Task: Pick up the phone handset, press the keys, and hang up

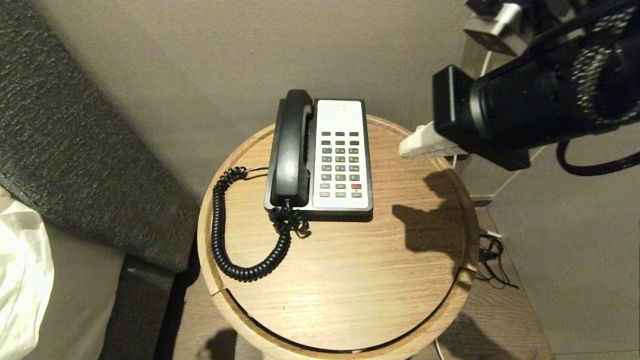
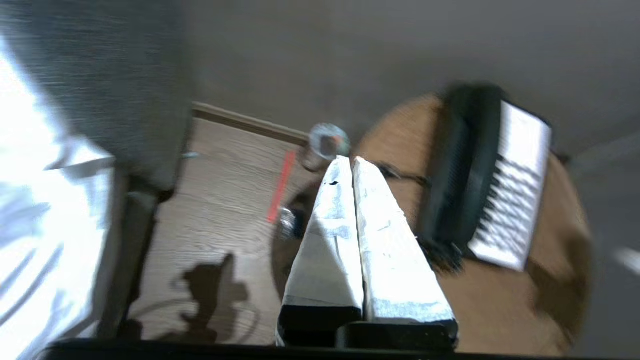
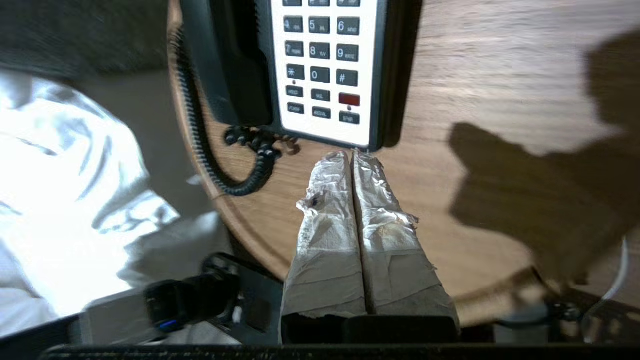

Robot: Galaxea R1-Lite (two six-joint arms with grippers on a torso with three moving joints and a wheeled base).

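The black phone handset (image 1: 292, 150) lies in its cradle on the left side of the black-and-white phone base (image 1: 341, 120). The base stands on a round wooden table (image 1: 350, 280). Its keys (image 1: 340, 162) face up, and the coiled cord (image 1: 220, 235) loops off to the left. My right gripper (image 1: 407, 147) hangs above the table's right edge, shut and empty; in the right wrist view its tips (image 3: 352, 155) sit just in front of the base's near edge (image 3: 325, 135). My left gripper (image 2: 348, 160) is shut and empty, left of the handset (image 2: 462, 165), outside the head view.
A dark grey upholstered panel (image 1: 75, 140) and white bedding (image 1: 20, 280) stand close on the table's left. The wall runs right behind the phone. Black cables (image 1: 492, 260) lie on the floor by the table's right edge.
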